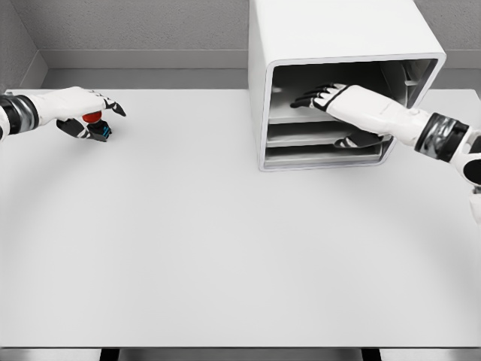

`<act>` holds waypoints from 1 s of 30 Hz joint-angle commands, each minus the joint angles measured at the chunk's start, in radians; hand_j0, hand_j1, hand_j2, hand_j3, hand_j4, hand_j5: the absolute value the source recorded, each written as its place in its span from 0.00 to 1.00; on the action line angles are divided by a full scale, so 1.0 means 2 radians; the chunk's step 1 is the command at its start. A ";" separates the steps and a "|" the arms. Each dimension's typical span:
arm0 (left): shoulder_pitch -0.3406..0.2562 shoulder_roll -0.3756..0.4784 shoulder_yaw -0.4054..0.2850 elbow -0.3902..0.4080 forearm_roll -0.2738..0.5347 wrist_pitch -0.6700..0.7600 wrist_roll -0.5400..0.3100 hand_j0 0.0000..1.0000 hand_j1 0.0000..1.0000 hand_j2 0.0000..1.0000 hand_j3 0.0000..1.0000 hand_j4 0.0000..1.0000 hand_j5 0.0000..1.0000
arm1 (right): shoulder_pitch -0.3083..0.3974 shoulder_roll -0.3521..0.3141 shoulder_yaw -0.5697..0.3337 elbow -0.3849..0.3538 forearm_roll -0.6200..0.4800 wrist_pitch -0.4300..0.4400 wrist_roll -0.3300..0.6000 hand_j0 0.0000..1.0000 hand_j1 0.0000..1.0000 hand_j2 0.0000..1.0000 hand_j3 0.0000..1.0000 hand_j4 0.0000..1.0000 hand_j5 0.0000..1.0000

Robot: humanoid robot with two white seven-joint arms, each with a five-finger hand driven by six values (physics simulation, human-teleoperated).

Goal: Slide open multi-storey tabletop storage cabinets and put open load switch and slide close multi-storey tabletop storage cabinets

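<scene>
Head view, one frame. White table (225, 248) with the cabinet (338, 45) standing at its far edge, right of centre, open front facing the camera. Cabinet is white, boxy, rounded corners; inside are approx three levels, the top bay tall, two shallower trays (301, 143) stacked below it.

Right hand (334, 99): arm enters from the right edge, forearm crossing the cabinet's front rim. Hand is inside the top bay, palm down, fingers (308, 98) stretched out flat and a little apart, tips pointing left toward the inner left wall. Nothing gripped. Thumb looks to hang below the top shelf edge, near the middle tray, but shadow makes that uncertain; cannot tell if the hand bears on the shelf or hovers just over it.

Left hand (79, 109): arm enters from the left edge, hand near the table's far left corner, well apart from the cabinet. Hand open round the switch (94, 124), not clamped on it. Switch shows a red knob at top, dark body, small blue patch at lower right. Index finger sticks out to the right past the switch. Switch sits low, close to the table surface; contact w/ table not clear.

Grey wall (135, 30) behind the table.
</scene>
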 commanded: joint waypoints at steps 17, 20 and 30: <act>-0.013 -0.019 0.005 0.038 0.002 0.001 0.000 0.80 0.80 0.80 0.80 0.80 0.80 | 0.012 -0.003 0.004 -0.002 0.011 0.001 0.000 0.95 0.95 0.95 0.95 0.95 0.95; -0.013 -0.021 0.004 0.038 0.002 0.001 0.000 0.80 0.80 0.80 0.80 0.80 0.80 | 0.017 -0.003 0.003 -0.002 0.011 0.001 0.000 0.95 0.95 0.95 0.95 0.95 0.95; -0.014 -0.017 0.004 0.047 -0.001 0.001 0.000 0.72 0.72 0.72 0.72 0.72 0.72 | 0.032 -0.023 -0.003 -0.028 0.004 0.001 0.000 0.96 0.96 0.96 0.96 0.96 0.96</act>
